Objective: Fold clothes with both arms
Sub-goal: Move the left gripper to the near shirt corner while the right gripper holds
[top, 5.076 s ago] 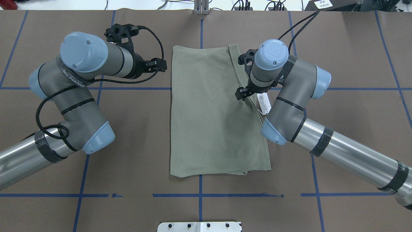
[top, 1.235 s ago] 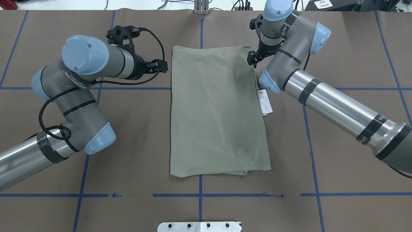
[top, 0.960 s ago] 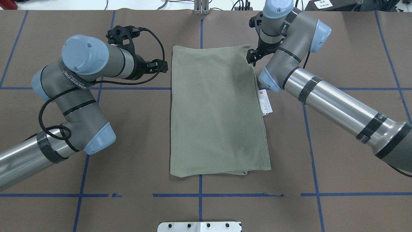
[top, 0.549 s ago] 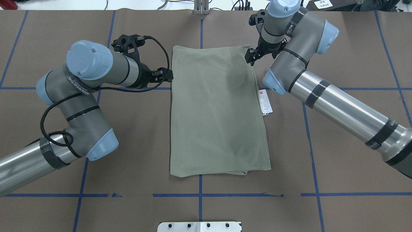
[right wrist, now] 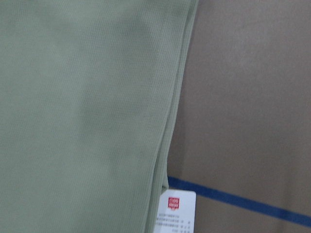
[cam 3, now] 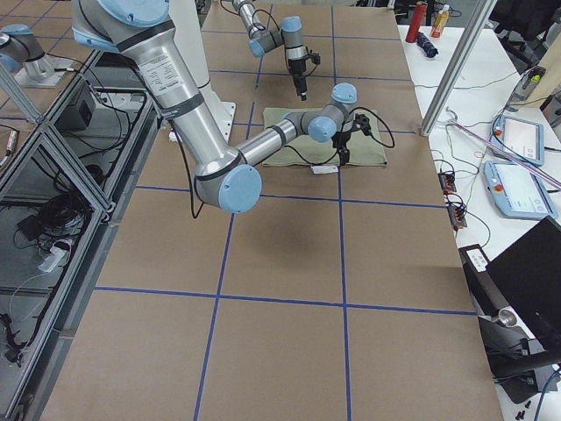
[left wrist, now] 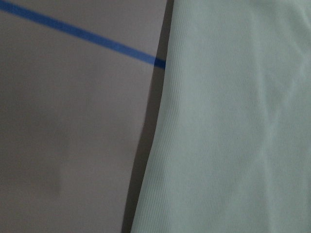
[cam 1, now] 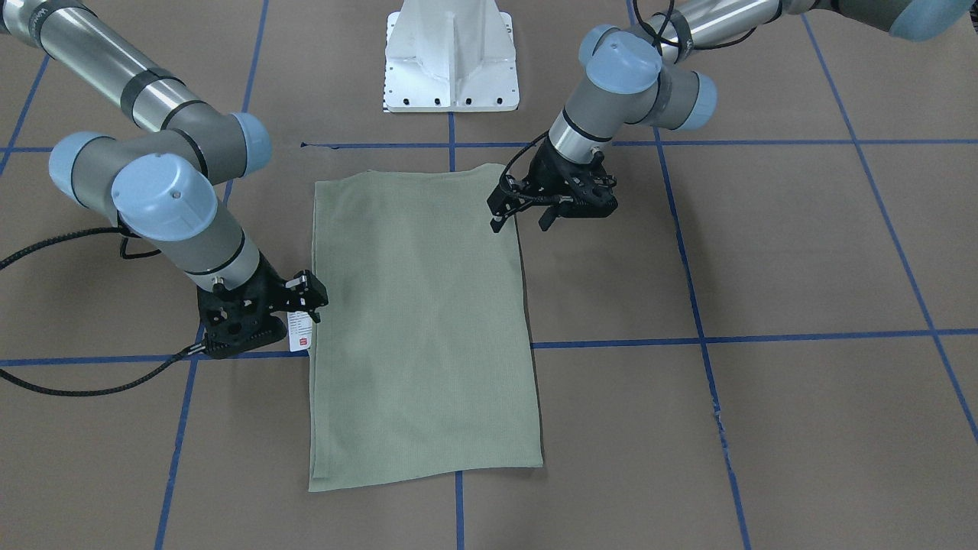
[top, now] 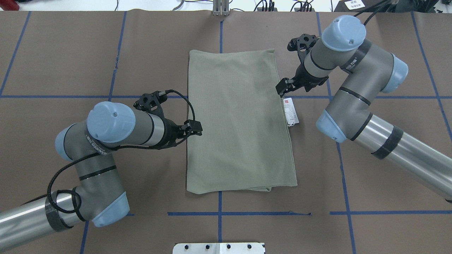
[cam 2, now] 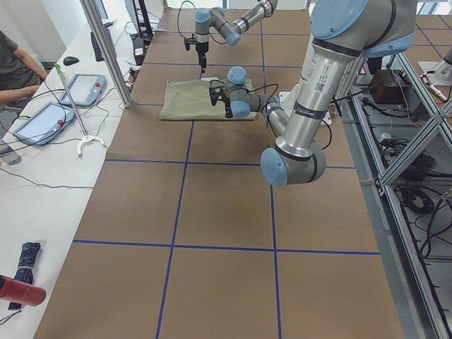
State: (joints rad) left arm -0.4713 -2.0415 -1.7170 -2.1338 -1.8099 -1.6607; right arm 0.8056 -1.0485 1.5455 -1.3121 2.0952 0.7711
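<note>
**Folded garment and both grippers, seen from above and from the front.** A sage-green knit shirt (top: 240, 123), already folded into one long rectangle, is shown flat at the middle of the brown paper-covered table (top: 370, 53). Its long axis runs straight away from the robot, and its short ends lie near and far.

The black two-finger left gripper (top: 193, 127) is placed just beside the shirt's left long edge, about mid-length. Its jaws are seen spread apart and empty in the front view (cam 1: 522, 220).

The black two-finger right gripper (top: 284, 85) is placed just beside the opposite long edge, nearer the far end. The spread of its jaws cannot be told, and no cloth is seen in them. A white hang tag (top: 290, 111) with a red mark lies on the table against that edge, just nearer the robot than the right gripper.

The cloth is finely ribbed and largely smooth. Stacked layers are exposed along the right edge in the right wrist view (right wrist: 170, 121), and a small lip protrudes at the near hem.

The fabric lies inboard of each gripper. A crosswise fold along the long axis is therefore judged the likely next step, with neither arm clearly nearer.
</note>
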